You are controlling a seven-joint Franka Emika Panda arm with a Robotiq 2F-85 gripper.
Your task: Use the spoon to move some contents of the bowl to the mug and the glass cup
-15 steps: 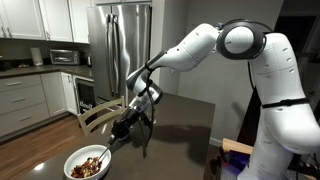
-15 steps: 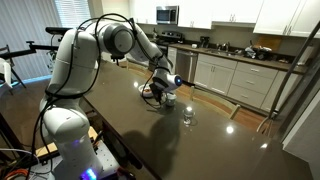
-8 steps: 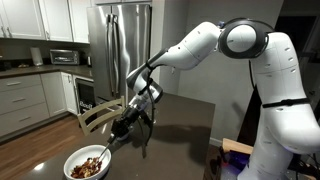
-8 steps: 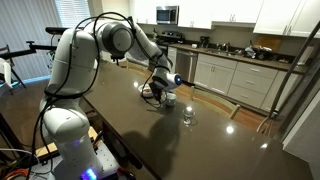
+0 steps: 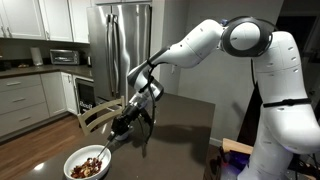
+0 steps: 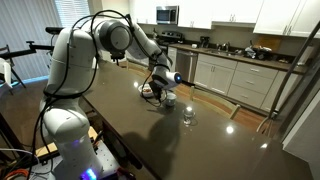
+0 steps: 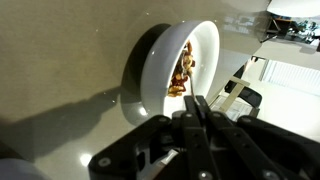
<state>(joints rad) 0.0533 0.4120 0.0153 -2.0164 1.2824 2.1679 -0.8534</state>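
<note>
While the pincer (image 5: 128,124) clenches the spoon (image 5: 112,143) (by its handle), its far end reaches the bowl (image 5: 70,163).

Glossy white rounded arm (image 5: 200,45) segments, dark joints, looping black cables (image 6: 45,110), black tool (image 5: 122,127).

Kitchen: stainless steel refrigerator (image 5: 122,45) at far wall. White cabinets (image 5: 22,100) carry a countertop toaster oven (image 5: 63,57). Wood floor (image 5: 35,147). Dark glossy table (image 6: 170,140) reflects ceiling lights.
</note>
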